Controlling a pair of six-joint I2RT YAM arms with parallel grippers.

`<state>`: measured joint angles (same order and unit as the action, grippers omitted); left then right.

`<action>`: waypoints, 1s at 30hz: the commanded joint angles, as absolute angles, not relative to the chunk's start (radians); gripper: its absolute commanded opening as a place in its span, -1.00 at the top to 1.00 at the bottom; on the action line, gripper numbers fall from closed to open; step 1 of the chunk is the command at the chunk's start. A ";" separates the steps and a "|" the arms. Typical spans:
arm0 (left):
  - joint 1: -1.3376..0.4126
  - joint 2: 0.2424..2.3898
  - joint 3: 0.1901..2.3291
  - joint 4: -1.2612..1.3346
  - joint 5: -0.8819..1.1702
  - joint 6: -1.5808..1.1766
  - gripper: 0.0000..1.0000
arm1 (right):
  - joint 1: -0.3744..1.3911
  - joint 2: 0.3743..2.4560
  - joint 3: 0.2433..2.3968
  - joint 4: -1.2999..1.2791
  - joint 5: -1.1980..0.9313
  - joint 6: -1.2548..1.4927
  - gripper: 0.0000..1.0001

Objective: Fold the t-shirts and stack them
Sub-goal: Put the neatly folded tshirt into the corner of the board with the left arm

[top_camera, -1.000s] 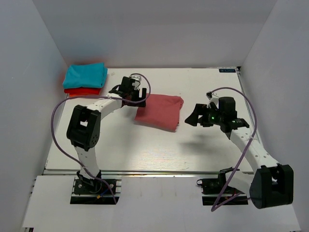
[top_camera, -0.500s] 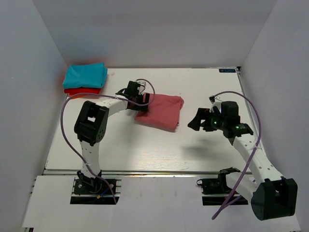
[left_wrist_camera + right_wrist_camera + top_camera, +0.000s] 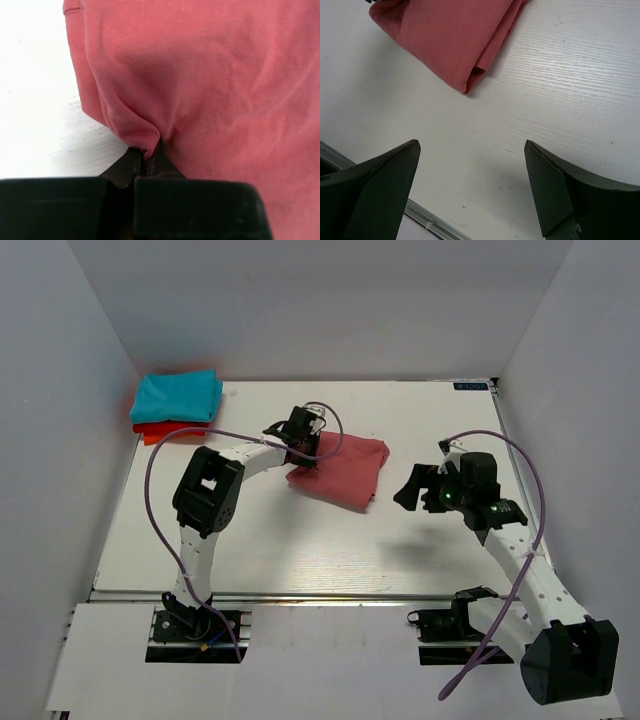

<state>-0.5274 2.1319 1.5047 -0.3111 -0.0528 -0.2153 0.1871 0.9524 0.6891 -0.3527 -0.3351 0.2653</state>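
Observation:
A salmon-pink t-shirt point(image 3: 345, 472) lies folded in a rectangle near the table's middle. My left gripper point(image 3: 304, 449) is shut on its left edge, and the wrist view shows a pinch of the pink cloth point(image 3: 150, 145) between the closed jaws. The pink t-shirt point(image 3: 210, 80) fills most of that view. At the back left corner a folded turquoise t-shirt point(image 3: 178, 395) rests on a folded orange-red t-shirt point(image 3: 165, 429). My right gripper point(image 3: 413, 486) hovers open to the right of the pink t-shirt point(image 3: 445, 40), with only bare table between its fingers point(image 3: 375, 180).
White walls close in the table on the left, back and right. A metal rail point(image 3: 300, 595) runs along the table's near edge, also seen as a strip point(image 3: 430, 220) in the right wrist view. Purple cables loop off both arms.
My left gripper moved right onto the pink t-shirt's left edge and closed on it, bunching the cloth. My right arm drifted slightly right and stayed open.

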 commanded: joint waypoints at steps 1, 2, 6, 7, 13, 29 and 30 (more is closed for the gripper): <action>-0.525 2.192 1.454 -0.454 -0.180 -0.198 1.00 | 0.186 0.925 0.680 -0.339 -0.301 0.253 -0.81; -0.525 2.178 1.463 -0.454 -0.210 -0.178 1.00 | 0.183 0.923 0.680 -0.342 -0.289 0.255 -0.81; -0.503 2.050 1.453 -0.408 -0.311 -0.085 1.00 | 0.184 0.902 0.675 -0.344 -0.273 0.256 -0.81; -0.493 1.980 1.436 -0.391 -0.311 -0.065 1.00 | 0.186 0.897 0.672 -0.341 -0.267 0.256 -0.81; -0.471 1.801 1.422 -0.325 -0.290 0.112 1.00 | 0.183 0.877 0.675 -0.344 -0.249 0.259 -0.81; -0.229 1.888 1.805 -0.394 -0.249 0.305 1.00 | 0.186 0.905 0.683 -0.354 -0.212 0.268 -0.81; -0.215 1.908 1.830 -0.406 -0.249 0.305 1.00 | 0.183 0.907 0.684 -0.353 -0.206 0.270 -0.81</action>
